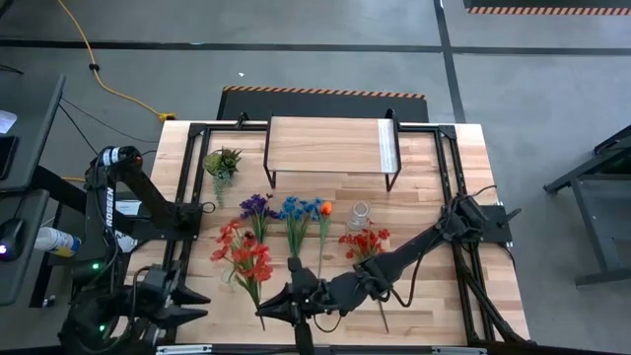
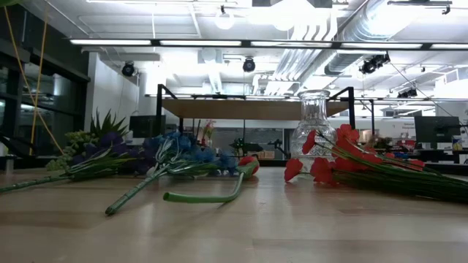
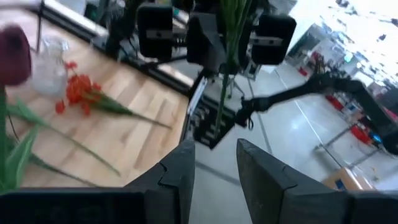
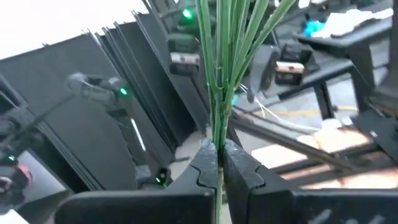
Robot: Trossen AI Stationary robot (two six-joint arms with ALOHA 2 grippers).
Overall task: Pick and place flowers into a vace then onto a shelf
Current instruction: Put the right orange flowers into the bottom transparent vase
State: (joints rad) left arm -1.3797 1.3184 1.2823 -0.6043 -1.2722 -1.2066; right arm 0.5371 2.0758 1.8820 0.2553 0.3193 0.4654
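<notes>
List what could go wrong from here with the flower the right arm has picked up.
1. The right gripper is shut on only the thin green stems of a flower, so it may swivel or slip out.
2. The glass vase has a narrow neck and stands free, so a missed insertion could tip it.
3. The red flowers lie against the vase and could be dragged.

Floor (image 1: pixel 325 39): grey concrete, dark seam lines crossing. Yellow cable (image 1: pixel 104 84) trails across it toward the table's far left corner. Black mat with hazard-striped edge (image 1: pixel 323 99) behind the table. Ceiling: white ducts (image 2: pixel 322 36), long fluorescent strips (image 2: pixel 241 44). Dark windows (image 2: pixel 22 109) at left.
</notes>
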